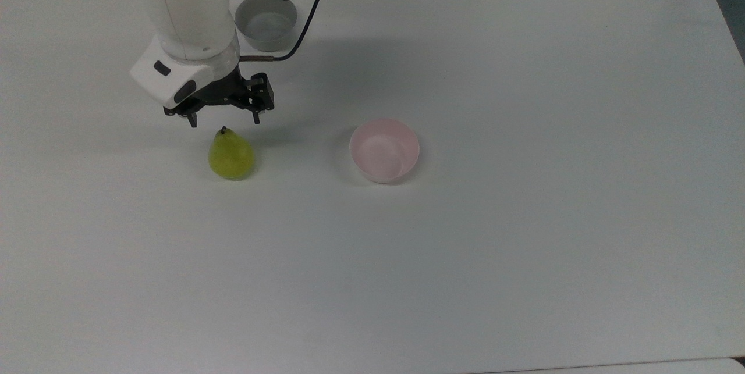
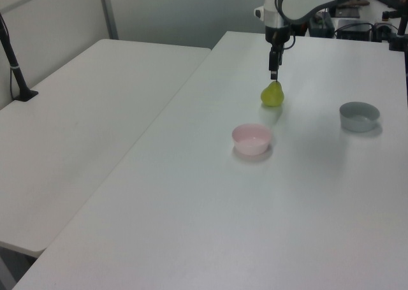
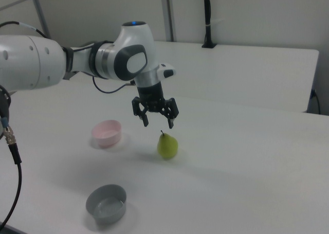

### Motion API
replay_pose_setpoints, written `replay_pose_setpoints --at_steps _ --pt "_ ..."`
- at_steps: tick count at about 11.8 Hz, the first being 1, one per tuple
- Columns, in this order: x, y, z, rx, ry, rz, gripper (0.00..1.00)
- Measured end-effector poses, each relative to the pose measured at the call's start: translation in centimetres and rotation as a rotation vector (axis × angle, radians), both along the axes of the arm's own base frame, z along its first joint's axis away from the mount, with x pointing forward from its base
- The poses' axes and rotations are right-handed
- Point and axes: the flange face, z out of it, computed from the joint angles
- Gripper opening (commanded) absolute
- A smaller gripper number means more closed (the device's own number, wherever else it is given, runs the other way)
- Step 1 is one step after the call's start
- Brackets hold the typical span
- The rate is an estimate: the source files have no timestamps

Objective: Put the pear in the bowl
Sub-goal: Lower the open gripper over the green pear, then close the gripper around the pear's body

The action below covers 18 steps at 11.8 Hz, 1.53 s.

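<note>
The yellow-green pear [image 1: 231, 155] stands upright on the white table, stem up; it also shows in the left view [image 2: 273, 95] and the right view [image 3: 167, 146]. The pale pink bowl [image 1: 384, 149] sits empty to the pear's right in the top view, also seen from the side [image 2: 252, 139] [image 3: 107, 133]. My gripper [image 1: 224, 122] hangs open just above the pear's stem [image 3: 158, 124], fingers pointing down and spread wider than the pear, holding nothing. In the left view the gripper [image 2: 274, 70] sits directly over the fruit.
A grey bowl [image 1: 266, 22] stands at the top view's upper left, partly behind my white arm [image 1: 189, 7]; it is also near the right view's bottom [image 3: 106, 203] and at the left view's right [image 2: 359, 116]. A second white table [image 2: 83, 111] adjoins in the left view.
</note>
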Motion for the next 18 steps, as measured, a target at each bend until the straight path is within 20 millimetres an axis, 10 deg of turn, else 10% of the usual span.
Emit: replay_pose_setpoints --at_steps 7,13,18 --pt "0.9 -0.1 -6.6 -0.017 0.009 0.022 1.00" --pt "0.8 -0.4 -7.4 -0.039 0.026 0.033 0.29" --pt "0.8 -0.4 -7.2 -0.040 0.023 0.033 0.29"
